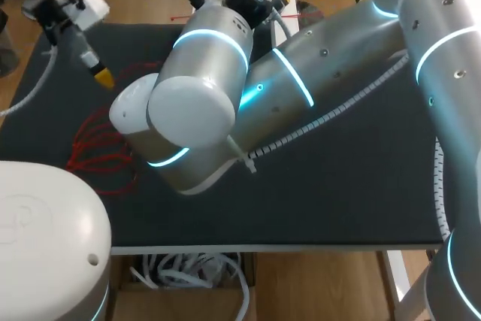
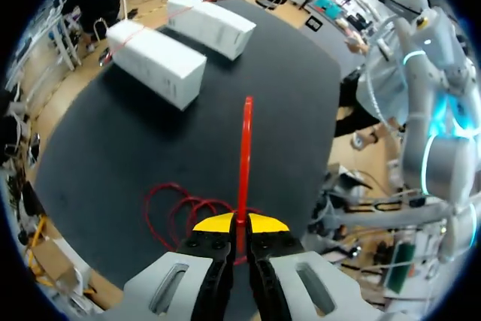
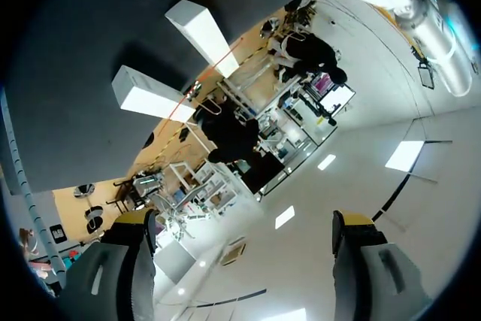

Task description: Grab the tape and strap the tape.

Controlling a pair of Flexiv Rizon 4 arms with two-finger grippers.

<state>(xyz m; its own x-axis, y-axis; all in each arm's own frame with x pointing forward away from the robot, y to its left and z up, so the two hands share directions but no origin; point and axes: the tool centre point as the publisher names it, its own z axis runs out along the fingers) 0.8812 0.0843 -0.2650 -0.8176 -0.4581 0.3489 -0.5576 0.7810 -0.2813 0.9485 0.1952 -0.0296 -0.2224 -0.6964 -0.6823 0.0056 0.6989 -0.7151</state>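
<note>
— Where's the red tape (image 2: 245, 155)?
— Pinched tight in the left gripper (image 2: 240, 223), sticking out over the red wire coil (image 2: 176, 204).
— Room to move?
— Past the coil, bare table (image 2: 301, 110) up to two white boxes (image 2: 158, 62). The coil lies near the table's edge. The right gripper (image 3: 248, 223) gapes wide, holding nothing.

No text, label or number is legible anywhere.

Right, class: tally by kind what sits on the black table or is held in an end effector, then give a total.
White rectangular boxes: 2
Loose coil of red wire: 1
Straight red strap, pinched in the left end effector: 1
Total: 4
</note>
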